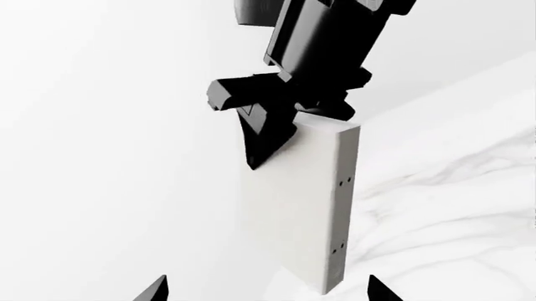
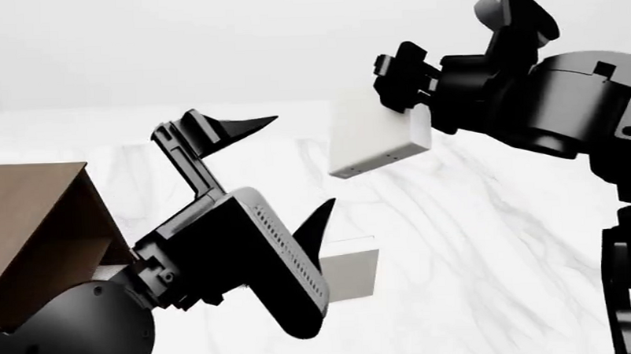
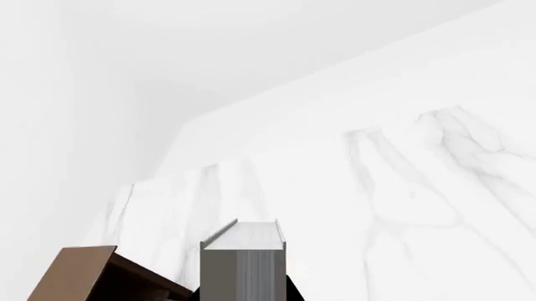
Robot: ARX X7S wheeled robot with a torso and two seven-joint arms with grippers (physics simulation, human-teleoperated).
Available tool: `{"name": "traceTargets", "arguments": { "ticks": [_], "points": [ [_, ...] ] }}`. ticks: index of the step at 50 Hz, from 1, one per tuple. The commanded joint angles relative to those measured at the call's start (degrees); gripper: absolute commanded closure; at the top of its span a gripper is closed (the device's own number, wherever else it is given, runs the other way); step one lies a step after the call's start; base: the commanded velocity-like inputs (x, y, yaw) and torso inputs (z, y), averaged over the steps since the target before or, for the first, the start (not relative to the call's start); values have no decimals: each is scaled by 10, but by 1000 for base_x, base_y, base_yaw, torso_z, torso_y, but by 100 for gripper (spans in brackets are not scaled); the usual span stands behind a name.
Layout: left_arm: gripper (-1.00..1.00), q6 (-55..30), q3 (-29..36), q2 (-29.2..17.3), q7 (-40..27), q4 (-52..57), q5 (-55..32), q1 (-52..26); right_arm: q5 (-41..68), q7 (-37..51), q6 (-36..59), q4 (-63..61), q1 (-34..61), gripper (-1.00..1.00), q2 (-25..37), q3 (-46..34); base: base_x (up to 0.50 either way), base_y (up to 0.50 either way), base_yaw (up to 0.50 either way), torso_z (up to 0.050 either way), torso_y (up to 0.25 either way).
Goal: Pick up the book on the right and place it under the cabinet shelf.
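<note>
My right gripper (image 2: 402, 91) is shut on the book (image 2: 377, 135), a plain white slab with tiny dark dots on one narrow edge. It holds the book in the air, tilted, well above the marble table. In the left wrist view the book (image 1: 297, 207) hangs below the right gripper (image 1: 272, 128). In the right wrist view the book (image 3: 243, 260) shows edge-on between the jaws. My left gripper (image 2: 294, 166) is open and empty, left of and below the book. The dark brown cabinet shelf (image 2: 34, 226) stands at the left and also shows in the right wrist view (image 3: 84, 276).
A second pale grey-white book (image 2: 353, 272) lies on the white marble table (image 2: 486, 242), partly hidden behind my left gripper. The right arm's dark bulk fills the right edge of the head view.
</note>
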Motion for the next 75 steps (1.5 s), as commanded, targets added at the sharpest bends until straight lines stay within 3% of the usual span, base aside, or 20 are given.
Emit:
{"name": "traceTargets", "arguments": {
  "ticks": [1,24,41,65,66,75],
  "points": [
    [-100,32,33,4,-14,-28,25,10,9,34,-49,-27,-1,100,-61,6,0,0,0,0,0],
    [-100,113,141,1,-48,-105,122,23,25,91,-100,-41,-9,100,-108,4,0,0,0,0,1],
    [-100,183,230,18,-98,-247,254,-22,61,116,-108,-79,-33,100,-101,12,0,0,0,0,1],
    [-100,248,270,56,-128,-350,281,-10,72,116,-115,-75,-29,100,-98,8,0,0,0,0,1],
    [100,248,271,55,-129,-349,282,-9,72,116,-115,-75,-29,100,-98,7,0,0,0,0,0],
    [100,247,272,51,-140,-341,299,-14,69,113,-120,-81,-42,100,-98,4,0,0,0,0,1]
  ]
}}
